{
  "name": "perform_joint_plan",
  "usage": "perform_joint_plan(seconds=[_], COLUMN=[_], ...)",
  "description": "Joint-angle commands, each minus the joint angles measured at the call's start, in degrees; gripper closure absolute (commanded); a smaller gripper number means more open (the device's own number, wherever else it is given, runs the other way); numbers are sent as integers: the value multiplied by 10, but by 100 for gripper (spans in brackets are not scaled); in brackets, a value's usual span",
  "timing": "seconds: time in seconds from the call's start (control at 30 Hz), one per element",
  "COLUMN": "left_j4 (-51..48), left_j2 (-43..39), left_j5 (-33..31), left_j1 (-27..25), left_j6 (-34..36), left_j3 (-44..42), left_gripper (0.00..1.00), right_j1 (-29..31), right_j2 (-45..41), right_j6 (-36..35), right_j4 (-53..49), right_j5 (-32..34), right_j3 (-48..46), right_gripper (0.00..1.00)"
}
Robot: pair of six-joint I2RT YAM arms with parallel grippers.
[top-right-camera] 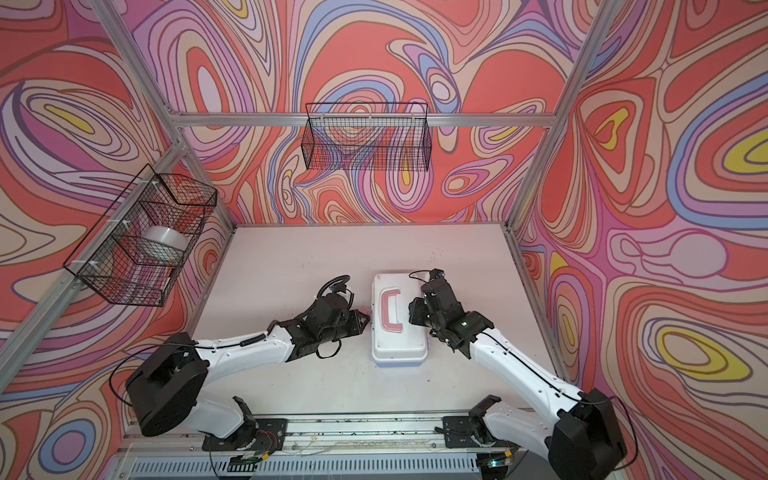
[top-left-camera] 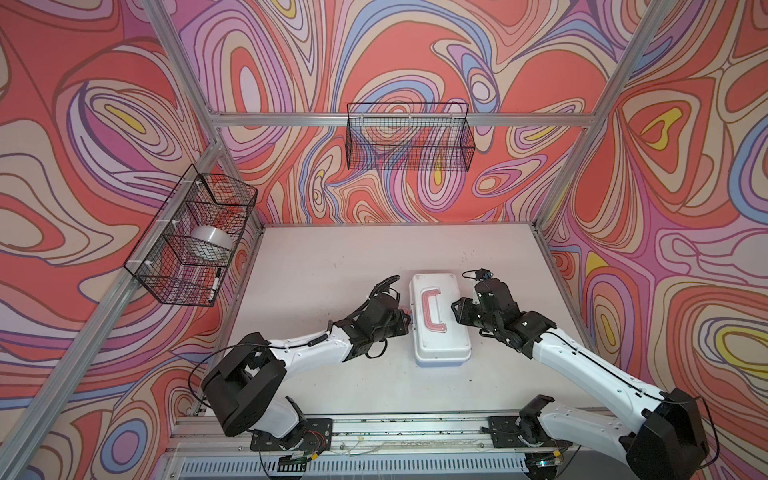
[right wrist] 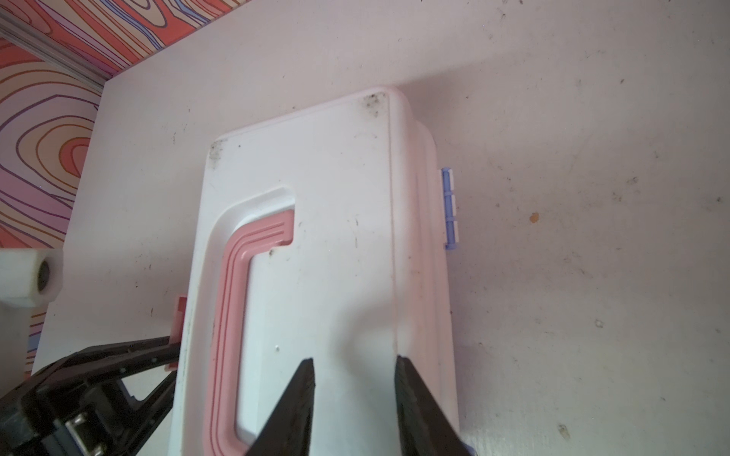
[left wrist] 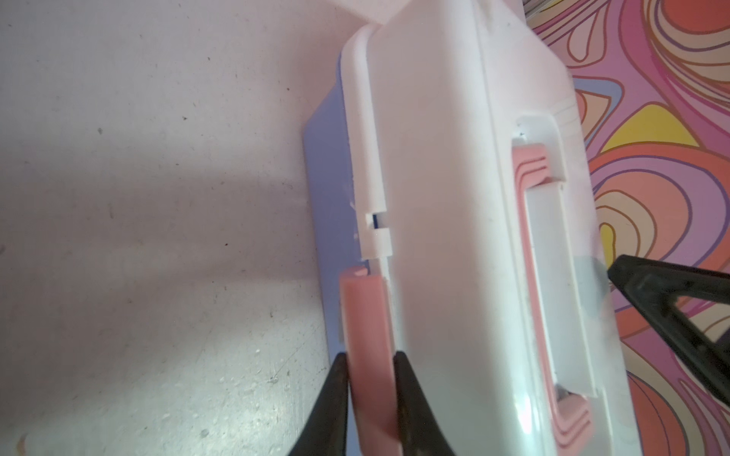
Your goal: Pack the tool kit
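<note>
Working the pink latch on the box, sitting closed near the middle of the table between both arms, white lid down over the blue base. Pinching that latch with the left gripper, both fingers pressing against its two faces at the box's left side. Hanging the right gripper over the lid just beside the pink handle, jaws part spread and gripping nothing; unable to tell contact with the lid from the wrist view. Judging the step as snapping the latch shut over the lid rim; unable to tell seating of the latch yet. Doing it well likely meaning: pressing the lid flat with the right tips for closing the seam along the left side, rotating the latch about its pivot toward the lid instead of pulling outward, bracing against sliding toward the right arm. Easing off only after seeing the latch lying flush. Avoiding twisting thin plastic. Seeing no loose tools on the table in both top views, so probably finishing the packing.
</note>
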Motion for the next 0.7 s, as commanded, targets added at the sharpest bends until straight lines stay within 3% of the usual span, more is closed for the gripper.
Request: perform_joint_plan(seconds=[0.0,0.43,0.67], left_j4=[26,57,72], left_j2=[-15,-42,-25], left_j5=[23,16,28], left_j1=[-5,-5,-5], left_j6=[-3,-13,-11], left_j3=[19,-10,-11], left_gripper=[73,71,75], right_j1=[3,3,4], right_j2=[-7,-6,7], right_j6=[2,1,-3], right_j4=[-5,-6,-7], right_j5=[-1,-2,-4], right_j3=[-9,-8,-7], right_gripper=[64,64,64])
